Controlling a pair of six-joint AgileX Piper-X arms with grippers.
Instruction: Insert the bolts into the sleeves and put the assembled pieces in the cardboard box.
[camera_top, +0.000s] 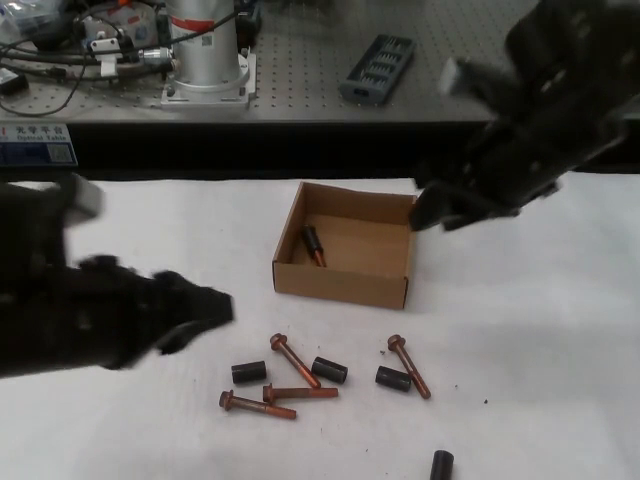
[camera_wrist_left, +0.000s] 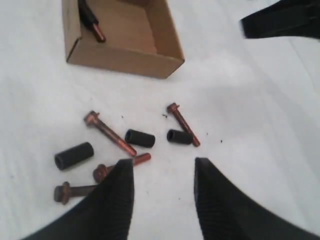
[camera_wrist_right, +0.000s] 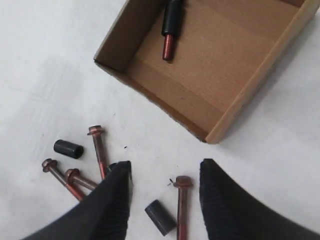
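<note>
Toward the desk's (camera_top: 560, 350) middle, high view: cardboard box (camera_top: 340, 285) holds one assembled piece (camera_top: 314, 244); loose bolts (camera_top: 297, 363) and sleeves (camera_top: 249, 373) lie toward the near edge. Left wrist view: left pincer (camera_wrist_left: 163, 165) released, empty, over them. Right wrist view: right pincer (camera_wrist_right: 166, 165) released near the box; crowded bolts could cause a double grab

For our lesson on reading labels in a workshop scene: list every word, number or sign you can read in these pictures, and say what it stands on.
Blue plate at the high view's left edge: printed characters, too blurred to read.
Silver column: small markings, too small to read.
Cardboard box, bolts, sleeves: no print visible.
</note>
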